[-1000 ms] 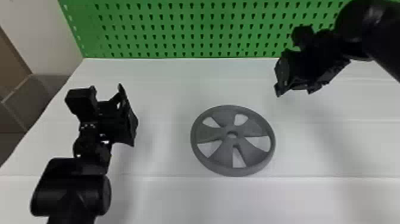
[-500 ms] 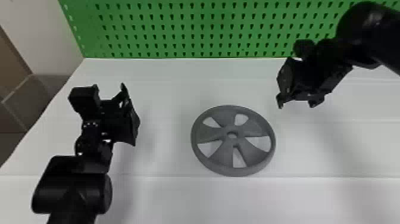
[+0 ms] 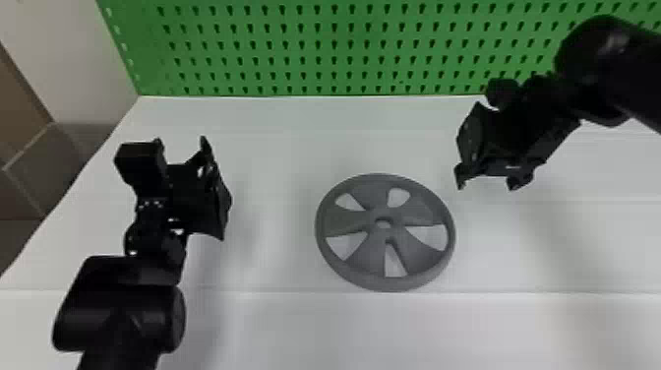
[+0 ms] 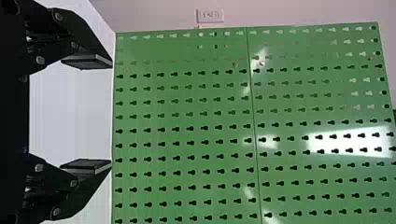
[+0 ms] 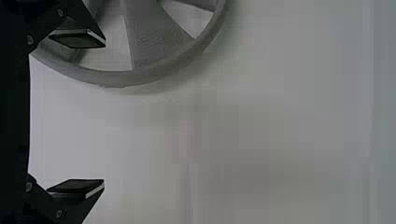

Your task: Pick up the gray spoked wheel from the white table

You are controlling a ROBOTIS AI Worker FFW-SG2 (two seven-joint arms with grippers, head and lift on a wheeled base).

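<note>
Left arm is coming in from the head view's bottom edge, its angle changing just slightly against the earlier frames. White desk is running across under everything.

Gray spoked wheel is lying flat on the desk, between the two grippers and a bit nearer than the right one; same spot as before, no shift. Nothing is gripping it.

Left gripper is hanging well off to the wheel's left, barely drifting since the earlier frames. In its wrist view its two fingers are standing wide apart, holding nothing, aiming at the pegboard.

Right arm is reaching in from the right edge. Right gripper is doing the real moving: lower in the head view with each frame, now sitting near the wheel's far right side, apart from it. Its own wrist view is showing the fingers spread wide, nothing between them pinched, with part of the wheel showing behind one finger.

Farthest back, green pegboard is standing along the desk's far edge, not changing. Small sign is showing on the wall above it.
</note>
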